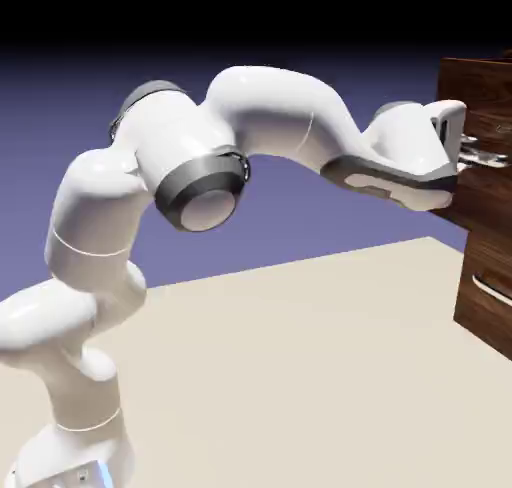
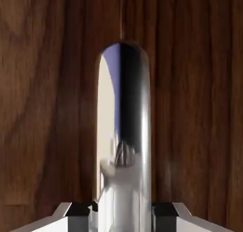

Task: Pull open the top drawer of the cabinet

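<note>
STEP: grip made, pull under way | HAND: your hand (image 2: 121, 216) is clamped on the silver bar handle (image 2: 124, 131) | DRAWER: top drawer (image 1: 492, 126) sits at the cabinet (image 1: 485, 276) top, standing clearly out | NEXT: you draw straight back from the cabinet, keeping the clamp firm.

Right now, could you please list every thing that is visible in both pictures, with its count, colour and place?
tall dark brown wood-grain cabinet: one, dark brown, at the right edge of the exterior view.
uppermost wood-grain drawer front: one, dark brown, fills the hand view.
thin silver bar handle: one, shiny silver, on the top drawer, running up the middle of the hand view between the fingers.
lower silver handle: one, silver, on a lower drawer.
beige table: one, beige, under the arm and cabinet.
white robot arm: one, white with grey joints, reaching right.
fingers: two, grey, shut on the top handle.
</note>
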`<act>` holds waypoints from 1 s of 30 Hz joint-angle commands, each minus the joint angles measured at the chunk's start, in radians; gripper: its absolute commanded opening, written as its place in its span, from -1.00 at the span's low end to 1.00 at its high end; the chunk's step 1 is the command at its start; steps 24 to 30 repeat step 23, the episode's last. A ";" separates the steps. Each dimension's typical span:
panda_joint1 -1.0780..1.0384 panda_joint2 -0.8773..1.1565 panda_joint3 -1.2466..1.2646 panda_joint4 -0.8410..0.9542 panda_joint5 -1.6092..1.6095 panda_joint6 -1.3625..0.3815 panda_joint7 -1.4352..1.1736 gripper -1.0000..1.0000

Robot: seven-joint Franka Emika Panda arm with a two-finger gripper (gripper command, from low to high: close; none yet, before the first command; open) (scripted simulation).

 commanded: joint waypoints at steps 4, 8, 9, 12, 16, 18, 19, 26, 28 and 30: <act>-0.145 -0.049 0.121 -0.089 -0.023 -0.014 0.061 -1.00; -0.290 -0.070 0.252 -0.163 -0.033 -0.026 0.090 -1.00; -0.327 -0.070 0.286 -0.180 -0.033 -0.029 0.092 -1.00; -0.435 -0.067 0.388 -0.232 -0.033 -0.038 0.094 -1.00; -0.580 -0.060 0.523 -0.299 -0.033 -0.047 0.101 -1.00; -0.653 -0.051 0.591 -0.334 -0.032 -0.051 0.101 -1.00; -0.689 -0.045 0.625 -0.352 -0.031 -0.053 0.100 -1.00; -0.757 -0.017 0.689 -0.396 -0.020 -0.058 0.081 1.00; -0.757 -0.017 0.689 -0.396 -0.020 -0.058 0.081 1.00; -0.757 -0.017 0.689 -0.396 -0.020 -0.058 0.081 1.00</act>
